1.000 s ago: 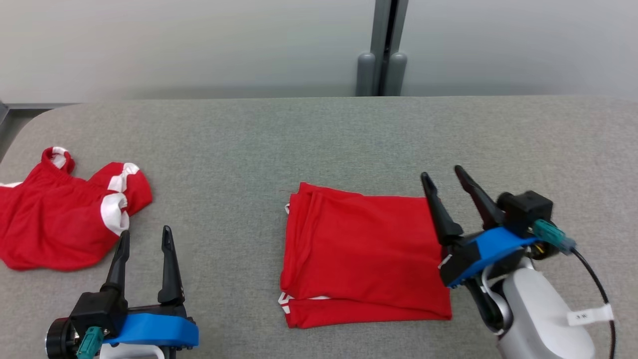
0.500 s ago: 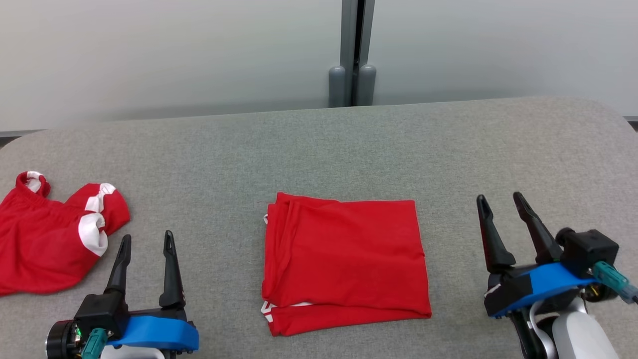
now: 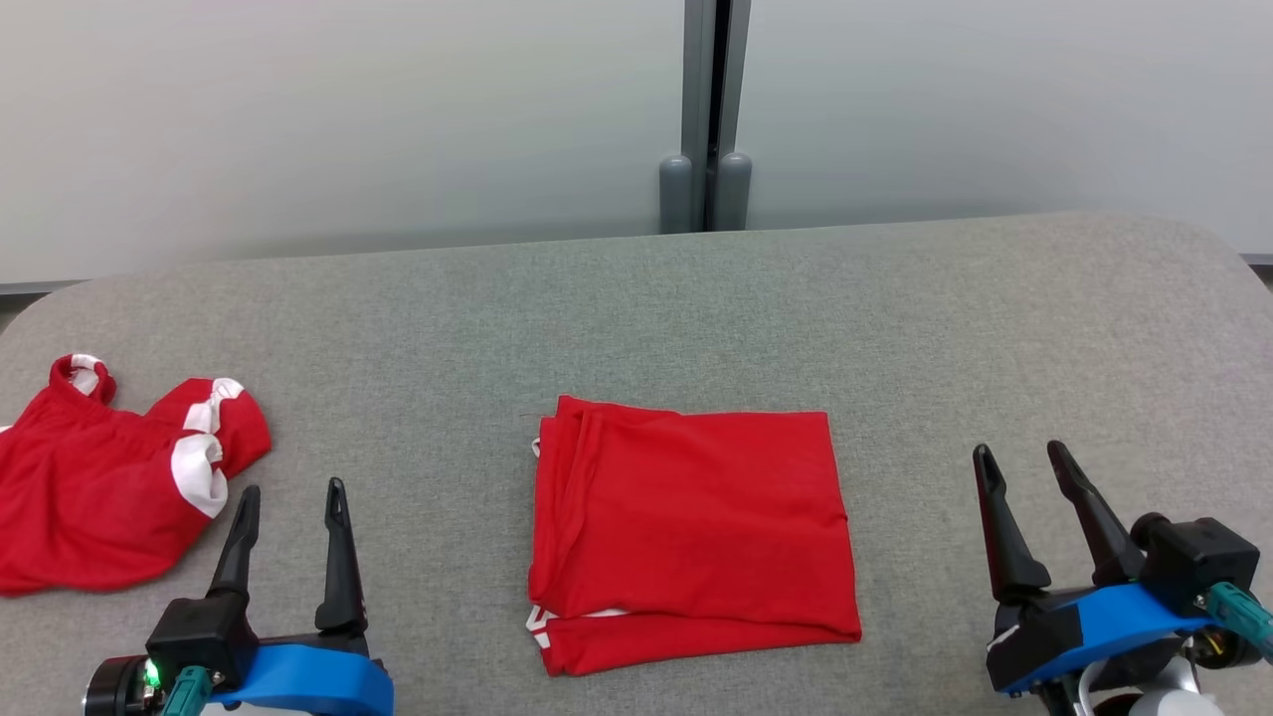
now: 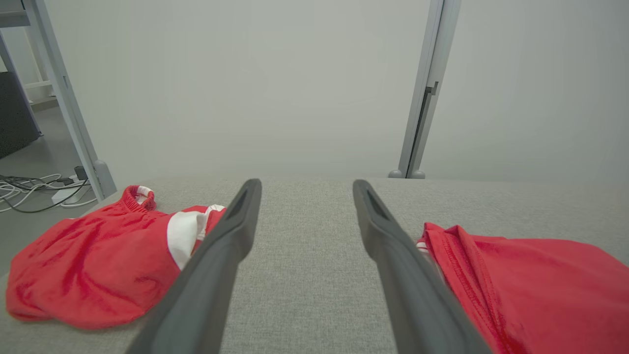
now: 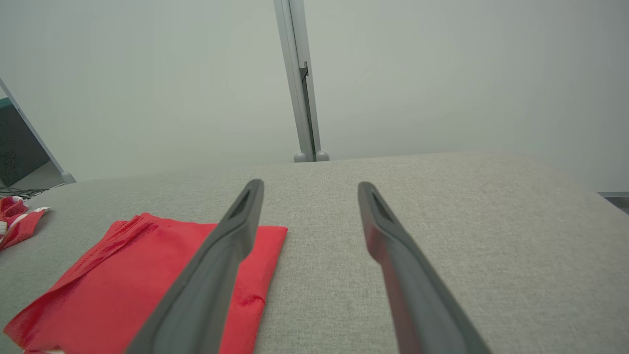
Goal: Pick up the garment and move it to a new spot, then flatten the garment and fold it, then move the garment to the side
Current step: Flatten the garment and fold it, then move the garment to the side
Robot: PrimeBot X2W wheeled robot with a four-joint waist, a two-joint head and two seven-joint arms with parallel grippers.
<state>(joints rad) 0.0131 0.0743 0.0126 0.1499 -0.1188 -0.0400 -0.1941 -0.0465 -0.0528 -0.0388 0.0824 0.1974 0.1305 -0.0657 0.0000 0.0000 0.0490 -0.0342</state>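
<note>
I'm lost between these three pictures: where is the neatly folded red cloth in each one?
Head view: folded red cloth, lower centre.
Left wrist view: folded red cloth, lower right.
Right wrist view: folded red cloth, lower left.
Shared landmark: the grey post, near the top in all three.

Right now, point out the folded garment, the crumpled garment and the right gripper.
folded garment (image 3: 696,527), head view, middle of its top layer.
crumpled garment (image 3: 90,507), head view, its red body.
right gripper (image 3: 1020,450), head view, midway between its fingertips.
</note>
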